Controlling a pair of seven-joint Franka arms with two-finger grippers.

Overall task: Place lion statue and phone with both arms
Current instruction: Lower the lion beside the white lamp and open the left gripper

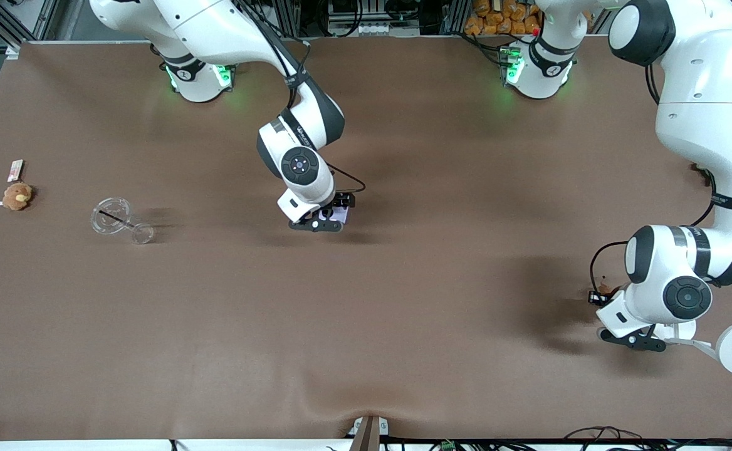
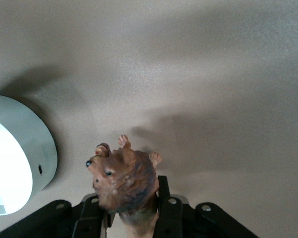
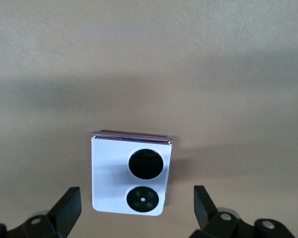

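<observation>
- The left hand (image 1: 630, 340) sits low over the desk (image 1: 403, 326) in the lower right of the front view, at the left arm's end. Its fingers are closed on the lion statue (image 2: 125, 182), which the left wrist view shows pinched by the body with the head and paws sticking out over the desk.
- In the front view the lion statue is only a brown speck beside the wrist; the left wrist view alone shows the grip. That view also shows a white round disc-shaped object (image 2: 17, 158) lying close by, which appears at the lower right edge of the front view.
- The figurine looks rigid and light, with thin legs and tail that could snap; holding it by the torso seems the safe choice.
- The right hand (image 1: 323, 222) is above the desk near the middle of the front view, its fingers spread wide on either side of the phone (image 3: 130, 173) and not touching it.
- The phone lies flat, camera circles up. It looks stiff, smooth and slippery, so its side edges are the place to grip.
- At the upper left of the front view lie a clear glass (image 1: 120, 220) on its side and a round orange-brown plush toy (image 1: 17, 196).
</observation>
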